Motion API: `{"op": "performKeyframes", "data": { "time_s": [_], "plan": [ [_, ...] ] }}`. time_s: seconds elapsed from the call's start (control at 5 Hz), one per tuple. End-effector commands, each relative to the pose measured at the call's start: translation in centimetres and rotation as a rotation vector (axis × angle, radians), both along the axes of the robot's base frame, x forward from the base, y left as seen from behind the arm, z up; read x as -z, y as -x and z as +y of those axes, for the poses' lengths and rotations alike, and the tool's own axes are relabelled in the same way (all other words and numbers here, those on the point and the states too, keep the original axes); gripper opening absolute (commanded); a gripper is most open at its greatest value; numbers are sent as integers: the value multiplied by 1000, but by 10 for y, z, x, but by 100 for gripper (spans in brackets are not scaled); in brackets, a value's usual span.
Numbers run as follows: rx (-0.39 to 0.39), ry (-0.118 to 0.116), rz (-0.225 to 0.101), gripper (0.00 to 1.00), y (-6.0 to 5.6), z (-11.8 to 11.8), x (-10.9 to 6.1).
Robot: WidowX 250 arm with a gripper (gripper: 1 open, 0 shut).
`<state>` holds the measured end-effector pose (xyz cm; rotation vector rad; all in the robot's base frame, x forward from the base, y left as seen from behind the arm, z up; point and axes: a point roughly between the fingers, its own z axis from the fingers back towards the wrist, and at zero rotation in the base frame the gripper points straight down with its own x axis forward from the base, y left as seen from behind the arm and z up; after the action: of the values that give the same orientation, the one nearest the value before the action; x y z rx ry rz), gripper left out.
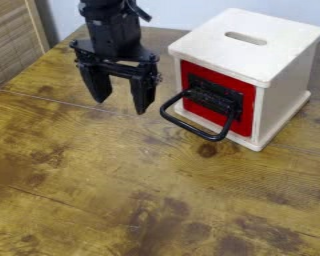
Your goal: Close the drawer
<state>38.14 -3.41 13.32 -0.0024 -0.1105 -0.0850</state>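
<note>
Single camera view. 1 black pincer (120, 101) at upper left of frame, hanging off the black arm (112, 28). Its 2 fingers point down and stand well apart, nothing held between them. Pincer sits just left of the drawer handle in frame, apart from it; looks to be above the desk, though height is hard to judge from this angle.

Drawer (203, 86): red front, set in the front opening of the pale wooden box (272, 58) at upper right. Front looks about flush with the box, but the exact gap, if any, is hard to read here. Black plate (214, 97) on the red front, black loop handle (198, 128) sticking out toward the lower left.

Box is upright on the brown wood desk (136, 195), 1 slot (246, 38) in its top. Desk has dark knots and stains, 1 dark round knot (208, 150) near the handle. Slatted wood panel (11, 40) at the upper left corner.
</note>
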Motion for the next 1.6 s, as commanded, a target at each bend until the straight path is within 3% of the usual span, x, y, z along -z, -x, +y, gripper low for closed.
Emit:
{"op": "performKeyframes", "data": {
  "time_s": [0.0, 0.2, 0.4, 0.6, 1.0, 1.2, 1.4],
  "plan": [
    [-13, 5, -39, 100, -1, 19, -8],
    [-12, 2, -34, 100, -5, 40, -18],
    [-27, -2, -57, 100, -12, 49, -26],
    [-40, -4, -55, 100, -20, 45, -25],
    [-43, -3, -63, 100, -21, 20, -29],
    [-85, -2, -59, 100, -23, -1, -28],
    [-135, 1, -63, 100, -25, -5, -25]
  ]
}}
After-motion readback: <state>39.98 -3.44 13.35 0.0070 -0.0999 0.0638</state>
